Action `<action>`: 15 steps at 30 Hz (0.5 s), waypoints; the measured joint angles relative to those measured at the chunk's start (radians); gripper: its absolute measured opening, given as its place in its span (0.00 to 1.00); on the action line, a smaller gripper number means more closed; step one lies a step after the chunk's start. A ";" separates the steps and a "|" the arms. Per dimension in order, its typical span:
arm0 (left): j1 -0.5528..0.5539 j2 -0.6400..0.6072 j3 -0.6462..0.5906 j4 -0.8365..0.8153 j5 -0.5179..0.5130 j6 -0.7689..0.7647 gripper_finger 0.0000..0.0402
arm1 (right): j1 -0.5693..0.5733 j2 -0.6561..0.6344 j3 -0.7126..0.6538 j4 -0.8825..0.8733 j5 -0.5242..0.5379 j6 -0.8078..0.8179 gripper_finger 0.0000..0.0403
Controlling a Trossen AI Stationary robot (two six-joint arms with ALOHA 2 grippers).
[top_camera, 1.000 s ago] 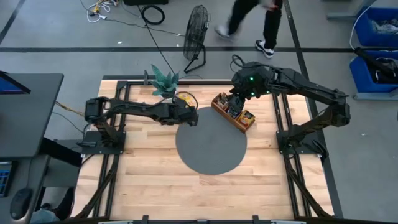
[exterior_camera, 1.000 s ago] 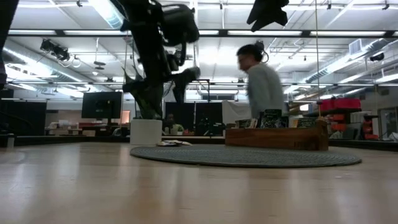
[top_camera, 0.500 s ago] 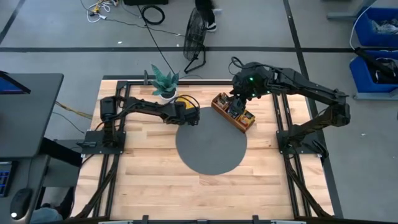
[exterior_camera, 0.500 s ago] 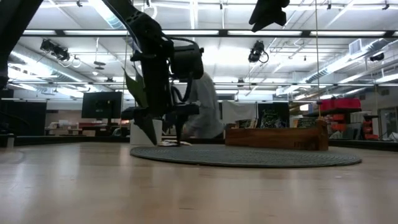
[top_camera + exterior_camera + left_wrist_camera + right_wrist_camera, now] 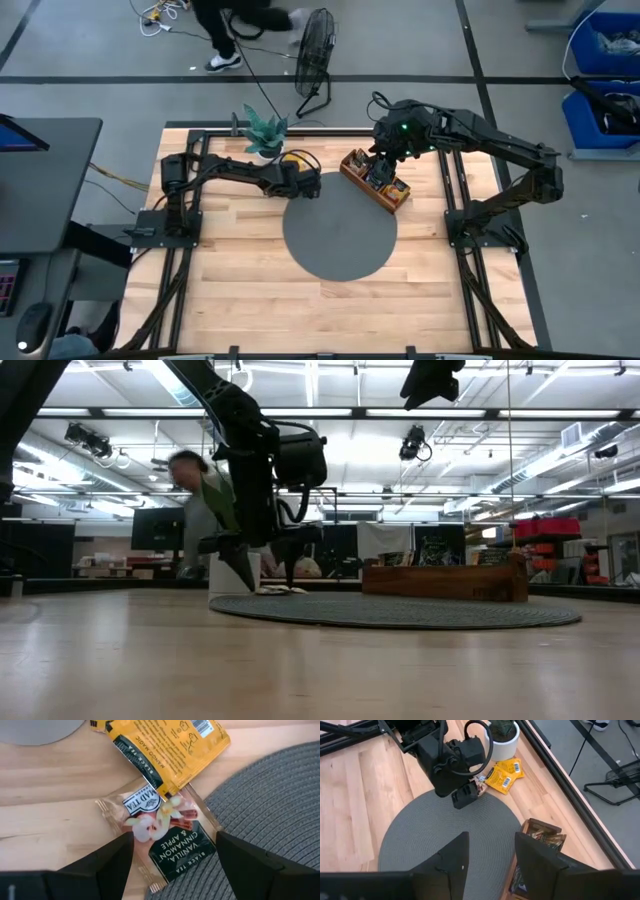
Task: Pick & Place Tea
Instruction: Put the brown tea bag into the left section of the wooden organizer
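Surface: light wooden table (image 5: pixel 240 290) with a round grey woven mat (image 5: pixel 338 232) at centre. Room beyond: open workshop with ceiling strip lights; a standing fan (image 5: pixel 316 45) on the floor past the table's far edge, and a person (image 5: pixel 205 500) walking there, blurred. A small potted plant (image 5: pixel 265 133) in a white pot sits near the far edge. Containers: a long brown wooden tray (image 5: pixel 374 181) lies at the mat's far-right rim, with tea packets (image 5: pixel 542 837) standing in its compartments; I cannot read how many. Loose tea: yellow packets (image 5: pixel 504 775) lie flat on the wood just beside the pot, and a tan-and-black packet (image 5: pixel 165 835) labelled vanilla cinnamon lies partly under one yellow packet (image 5: pixel 165 745), its lower end overlapping the mat's edge. Pose: my left gripper (image 5: pixel 172 862) is stretched low across the table, pointing down with fingertips (image 5: pixel 240 565) close to the surface, jaws spread wide on either side of the tan packet, nothing grasped. My right gripper (image 5: pixel 490 855) hangs raised over the tray, jaws parted and holding nothing.
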State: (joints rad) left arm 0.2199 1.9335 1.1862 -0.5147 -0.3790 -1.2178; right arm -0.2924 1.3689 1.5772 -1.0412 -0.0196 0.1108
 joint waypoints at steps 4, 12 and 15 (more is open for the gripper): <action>0.000 0.020 0.000 -0.015 0.011 0.009 0.71 | 0.000 0.000 0.000 0.000 0.000 -0.013 0.41; -0.022 0.045 0.004 -0.012 -0.019 -0.005 0.69 | 0.000 0.000 0.000 -0.001 0.000 -0.015 0.41; -0.022 0.046 0.003 -0.007 -0.018 -0.001 0.61 | 0.000 0.000 0.000 -0.001 0.000 -0.016 0.41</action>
State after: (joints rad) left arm 0.1982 1.9793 1.1896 -0.5213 -0.3972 -1.2186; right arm -0.2924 1.3693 1.5768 -1.0420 -0.0200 0.0952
